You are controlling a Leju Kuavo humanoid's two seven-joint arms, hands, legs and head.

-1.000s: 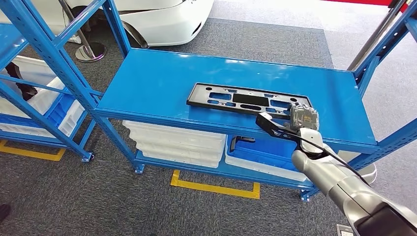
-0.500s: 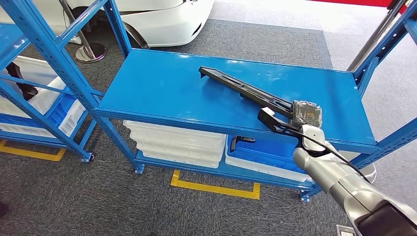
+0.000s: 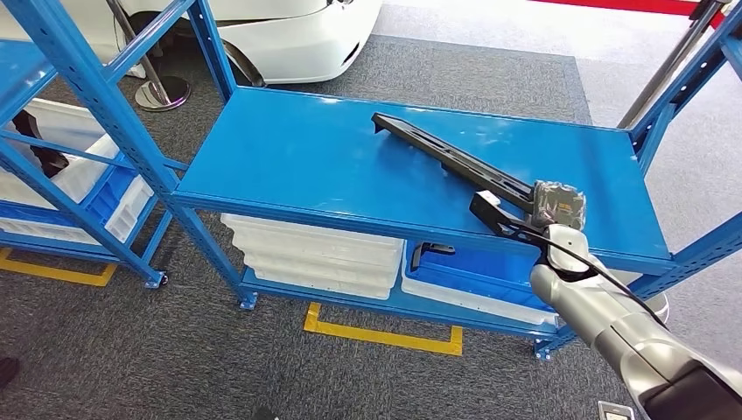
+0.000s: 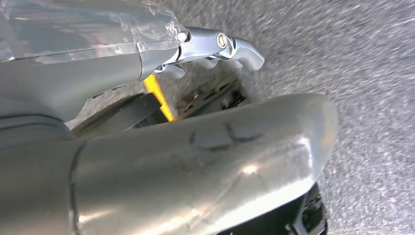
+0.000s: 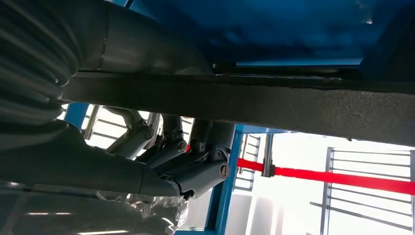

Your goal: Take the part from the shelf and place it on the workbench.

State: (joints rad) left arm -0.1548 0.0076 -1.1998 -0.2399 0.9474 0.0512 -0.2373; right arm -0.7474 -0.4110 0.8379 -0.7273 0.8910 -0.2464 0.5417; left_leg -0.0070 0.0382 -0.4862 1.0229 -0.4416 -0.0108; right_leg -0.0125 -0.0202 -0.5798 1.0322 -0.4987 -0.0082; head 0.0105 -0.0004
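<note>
Your right hand (image 3: 553,206) grips the black part (image 3: 455,163) (tilted, far end raised) mid-right of frame, over the blue shelf (image 3: 289,157); left hand (image 4: 215,46) holds nothing, fingers curled.

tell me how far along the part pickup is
Done: the right hand grips one end of the long black part. In hand: the part is tilted, far end raised over the blue shelf. Left: lifting it clear and placing it on the workbench.
</note>
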